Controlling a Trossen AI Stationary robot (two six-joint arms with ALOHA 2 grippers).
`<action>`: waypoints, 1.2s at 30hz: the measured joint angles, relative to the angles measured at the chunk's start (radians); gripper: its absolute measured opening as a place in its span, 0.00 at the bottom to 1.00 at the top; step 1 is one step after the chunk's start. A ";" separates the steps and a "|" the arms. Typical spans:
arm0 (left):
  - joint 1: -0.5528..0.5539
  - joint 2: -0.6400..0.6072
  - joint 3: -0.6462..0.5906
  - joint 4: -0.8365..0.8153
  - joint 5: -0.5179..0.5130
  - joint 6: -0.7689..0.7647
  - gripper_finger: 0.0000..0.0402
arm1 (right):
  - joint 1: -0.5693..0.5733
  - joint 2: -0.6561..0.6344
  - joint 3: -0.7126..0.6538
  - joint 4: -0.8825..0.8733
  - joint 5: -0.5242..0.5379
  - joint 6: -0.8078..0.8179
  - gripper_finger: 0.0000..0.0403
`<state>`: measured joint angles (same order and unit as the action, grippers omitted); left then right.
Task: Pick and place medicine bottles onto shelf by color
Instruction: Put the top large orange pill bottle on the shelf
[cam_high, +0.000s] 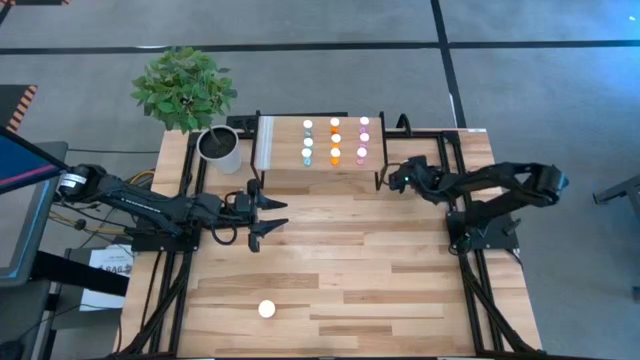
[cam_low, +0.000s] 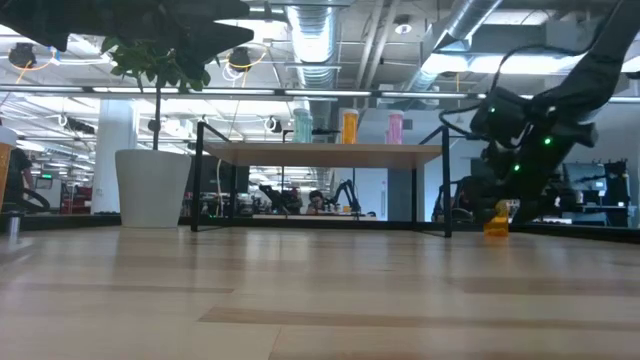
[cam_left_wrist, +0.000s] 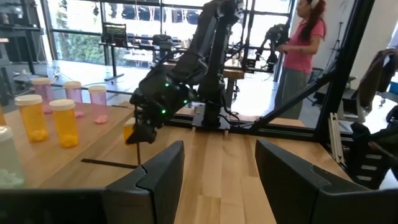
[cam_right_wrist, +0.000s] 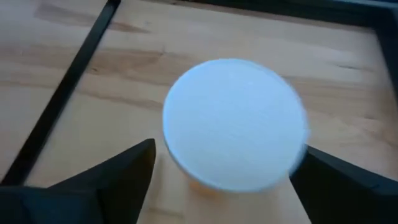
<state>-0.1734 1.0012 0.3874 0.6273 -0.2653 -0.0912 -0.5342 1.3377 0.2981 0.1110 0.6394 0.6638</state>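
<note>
While right tool (cam_right_wrist: 224, 165) straddles orange bottle (cam_right_wrist: 235, 132) beside shelf (cam_high: 275, 145) edge; left tool (cam_high: 268, 217) part open

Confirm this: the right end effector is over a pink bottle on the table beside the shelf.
Not quite. The bottle under the right end effector is orange, not pink, as the low view shows. It is on the table beside the shelf, as you said.

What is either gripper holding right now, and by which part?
The right gripper straddles an orange bottle just below its white cap; it is not gripping it yet. The left gripper holds nothing.
</note>
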 joint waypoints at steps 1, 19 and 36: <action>0.000 0.000 0.000 0.000 0.000 0.000 0.47 | -0.009 0.022 0.000 0.025 -0.010 -0.015 0.92; 0.000 0.000 0.000 -0.009 0.010 -0.021 0.47 | 0.082 0.041 0.000 -0.004 -0.015 -0.006 0.56; 0.000 0.000 0.001 -0.043 0.124 -0.123 0.47 | 0.598 -0.309 0.000 -0.302 -0.037 0.285 0.47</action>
<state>-0.1729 1.0012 0.3882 0.5841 -0.1413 -0.2138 0.0638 1.0288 0.2977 -0.1911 0.6025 0.9486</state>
